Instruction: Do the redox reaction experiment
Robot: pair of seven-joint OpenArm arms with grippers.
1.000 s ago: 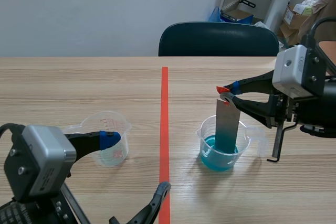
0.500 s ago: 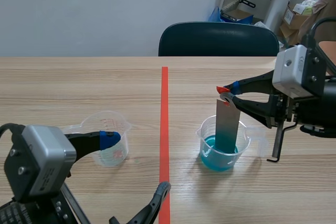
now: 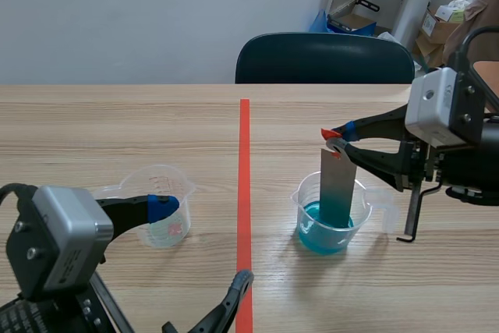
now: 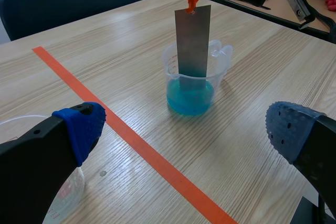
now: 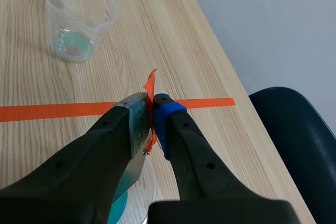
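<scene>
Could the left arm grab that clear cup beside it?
Probably yes: the left gripper is open, the clear cup sits right beside one finger, and nothing lies between them. The right gripper, holding the metal strip, is well clear.

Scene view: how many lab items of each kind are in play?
Beakers: 2 (blue-filled beaker, clear beaker)
Metal strip: 1
Total: 3
</scene>
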